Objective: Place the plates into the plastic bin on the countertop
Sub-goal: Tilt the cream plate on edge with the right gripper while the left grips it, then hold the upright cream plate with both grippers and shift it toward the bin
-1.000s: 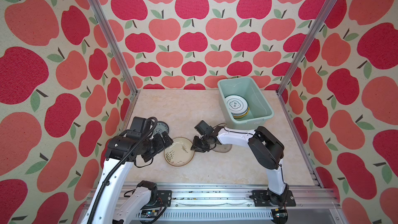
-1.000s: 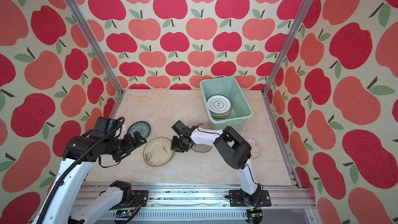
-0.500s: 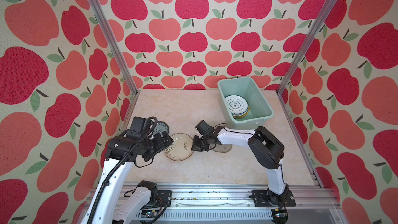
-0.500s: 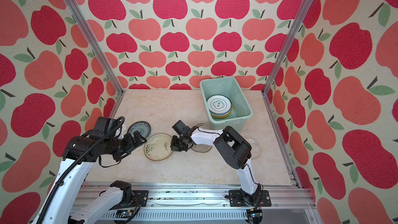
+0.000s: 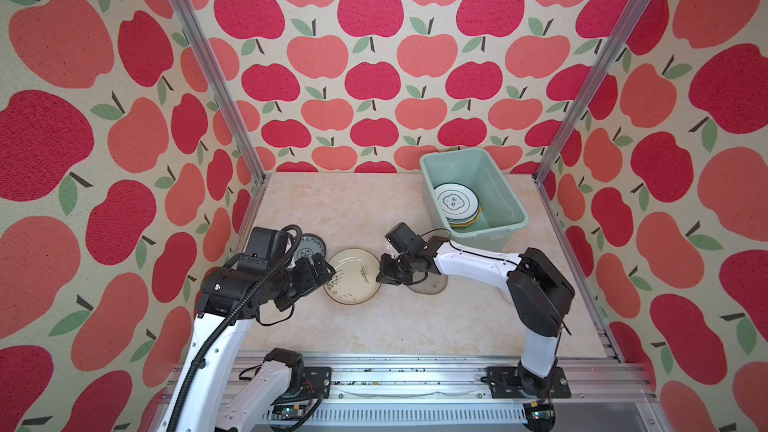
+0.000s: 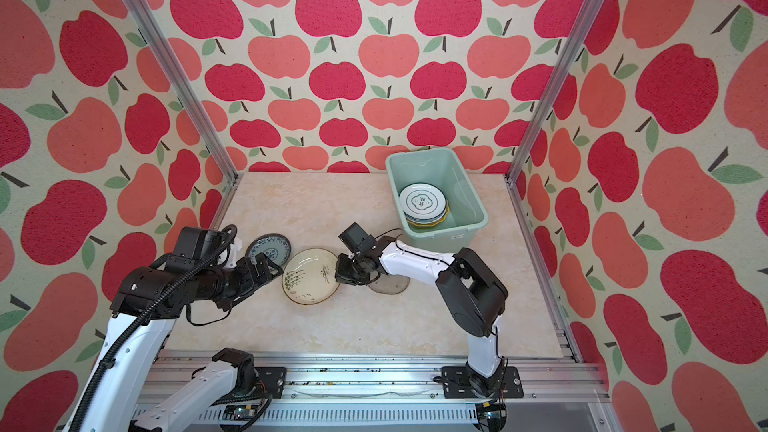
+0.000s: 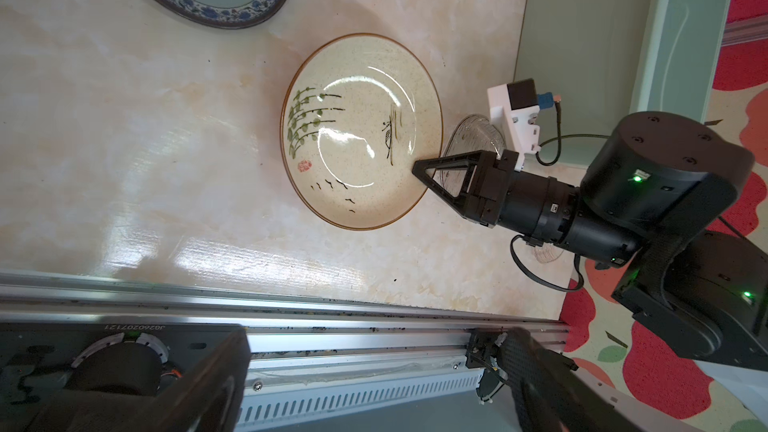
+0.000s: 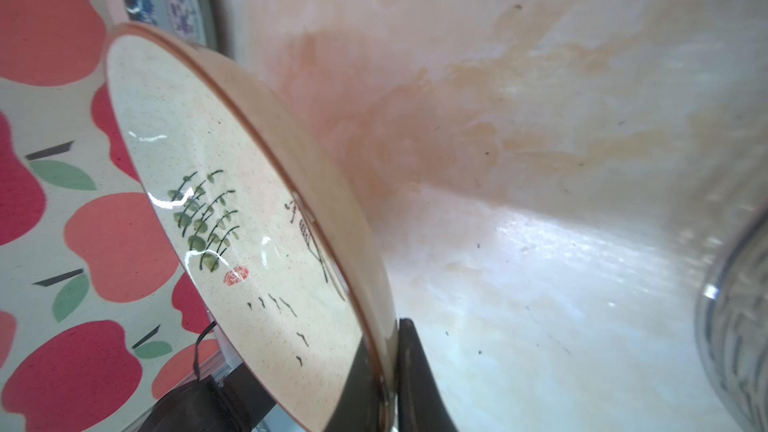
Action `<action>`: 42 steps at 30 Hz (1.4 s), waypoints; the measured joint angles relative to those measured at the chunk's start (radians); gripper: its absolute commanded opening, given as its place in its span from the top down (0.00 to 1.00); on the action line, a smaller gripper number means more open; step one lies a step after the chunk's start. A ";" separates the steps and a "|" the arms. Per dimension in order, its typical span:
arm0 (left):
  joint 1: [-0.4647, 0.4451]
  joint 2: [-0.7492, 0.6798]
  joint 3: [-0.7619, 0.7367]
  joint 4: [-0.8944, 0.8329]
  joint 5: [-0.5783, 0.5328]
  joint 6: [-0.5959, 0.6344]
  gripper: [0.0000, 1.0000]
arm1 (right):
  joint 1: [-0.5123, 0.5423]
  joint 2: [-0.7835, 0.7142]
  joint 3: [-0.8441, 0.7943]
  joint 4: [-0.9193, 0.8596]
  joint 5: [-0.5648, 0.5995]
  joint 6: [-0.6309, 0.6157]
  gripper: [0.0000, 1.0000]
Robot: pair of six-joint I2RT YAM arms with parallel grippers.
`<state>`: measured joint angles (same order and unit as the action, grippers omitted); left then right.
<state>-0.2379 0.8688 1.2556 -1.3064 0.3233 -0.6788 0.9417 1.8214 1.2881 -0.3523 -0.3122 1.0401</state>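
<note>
The cream plate (image 5: 353,276) is held tilted above the countertop (image 5: 332,209), a little left of the middle. It is round, shiny and speckled, with a thin brown rim. Green leaves, small black birds and a red stamp are painted inside. The right pincer (image 5: 384,274) is closed on its rim at 3 o'clock, one black finger (image 8: 415,376) under the rim and one above.

The left pincer (image 5: 320,280) is at the plate's 9 o'clock, with its fingers wide apart and nothing in them.

At 3 o'clock a clear, bumpy glass plate (image 5: 430,284) lies half hidden under the right arm. In the right wrist view it is only a blur at the edge. At 10 o'clock lies a blue plate (image 5: 309,247) with a flower border, partly behind the left arm.

At 1 o'clock stands the bin (image 5: 511,201), smooth pale green plastic with round corners. Inside is a stack (image 5: 457,203): a white plate with a dark ring on top and a wavy yellow rim lower down. How many plates it holds is hard to count.

Apple walls (image 5: 374,76) stand all around.
</note>
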 measured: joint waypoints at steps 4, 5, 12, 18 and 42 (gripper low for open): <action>-0.002 0.016 0.051 0.003 0.033 0.051 0.11 | -0.065 -0.177 -0.060 0.017 -0.052 -0.005 1.00; -0.002 0.020 0.058 0.005 0.041 0.064 0.13 | -0.080 -0.216 -0.071 0.017 -0.062 -0.008 1.00; -0.035 0.056 0.066 0.063 0.120 0.101 0.19 | -0.131 -0.409 -0.098 -0.032 -0.114 -0.059 1.00; -0.108 0.061 0.036 0.172 0.149 0.082 0.22 | -0.130 -0.470 -0.129 -0.093 -0.145 -0.083 1.00; -0.293 0.145 0.014 0.267 -0.026 0.032 0.76 | -0.130 -0.505 -0.143 -0.091 -0.181 -0.082 1.00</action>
<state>-0.5308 1.0138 1.2694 -1.0397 0.2977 -0.6472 0.8112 1.3167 1.1454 -0.4431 -0.4931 0.9581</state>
